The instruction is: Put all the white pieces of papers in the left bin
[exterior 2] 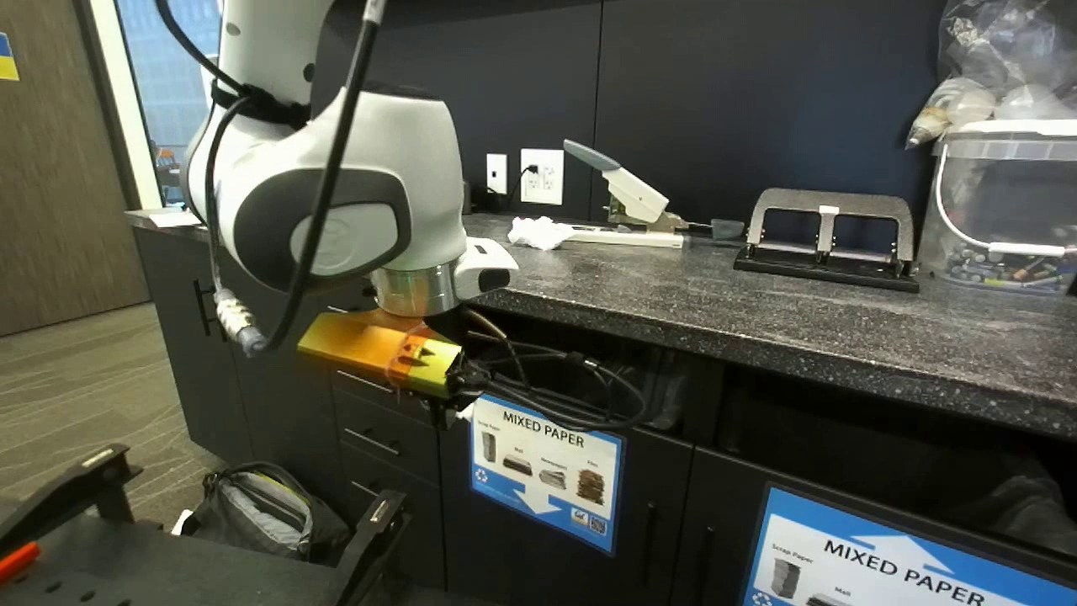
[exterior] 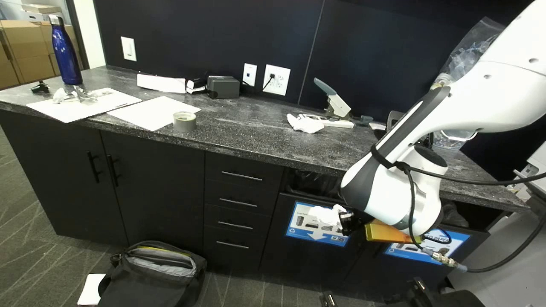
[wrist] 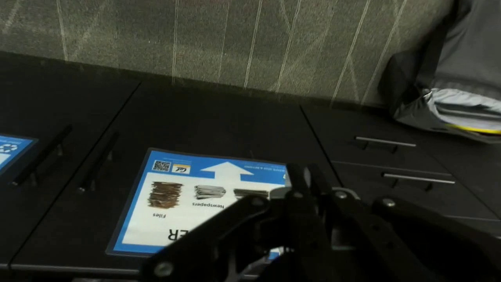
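Note:
My gripper (exterior: 346, 222) hangs in front of the left bin (exterior: 305, 260), at the height of its blue-framed sign (exterior 2: 547, 471). In an exterior view it is shut on a crumpled white piece of paper (exterior: 326, 215), which sticks out past the fingertips. The wrist view has the gripper (wrist: 307, 174) with its fingers nearly together; a pale sliver lies between them, and most of the paper is hidden there. Another crumpled white paper (exterior 2: 538, 233) rests on the counter by the stapler. At the far end lies a crumpled white piece (exterior: 61, 95) on flat white sheets (exterior: 151, 113).
The bin's opening (exterior: 309, 181) is under the counter edge, above the sign. A twin bin front with a similar sign (exterior 2: 892, 555) stands beside it. On the counter (exterior 2: 673, 295) are a stapler (exterior 2: 635, 194), a hole punch (exterior 2: 829, 236) and a clear bucket (exterior 2: 1001, 202).

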Available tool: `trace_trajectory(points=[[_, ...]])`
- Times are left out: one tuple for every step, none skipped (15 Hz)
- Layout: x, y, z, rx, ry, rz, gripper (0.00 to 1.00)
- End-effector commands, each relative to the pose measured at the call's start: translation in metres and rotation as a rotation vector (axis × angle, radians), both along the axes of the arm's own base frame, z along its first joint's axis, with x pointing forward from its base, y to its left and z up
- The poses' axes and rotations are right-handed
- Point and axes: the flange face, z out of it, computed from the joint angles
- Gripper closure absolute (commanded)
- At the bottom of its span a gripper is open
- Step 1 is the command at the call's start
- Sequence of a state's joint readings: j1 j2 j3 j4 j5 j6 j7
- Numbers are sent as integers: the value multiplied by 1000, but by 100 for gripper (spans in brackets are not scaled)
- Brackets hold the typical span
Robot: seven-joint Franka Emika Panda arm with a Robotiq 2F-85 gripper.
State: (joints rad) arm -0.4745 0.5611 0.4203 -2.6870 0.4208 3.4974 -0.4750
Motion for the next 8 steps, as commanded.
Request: trace_trajectory(points=[[24,-16,-19,3,-73,-96,92],[30,-21,-24,15,-82,-129,92],[36,-27,-27,21,-93,-162,92],[42,-32,-31,28,-102,-196,92],[48,-36,-34,31,-114,-225,92],[56,-41,-36,36,-127,-255,92],[62,-44,-38,39,-140,-278,92],[71,-46,-39,43,-154,-303,92]])
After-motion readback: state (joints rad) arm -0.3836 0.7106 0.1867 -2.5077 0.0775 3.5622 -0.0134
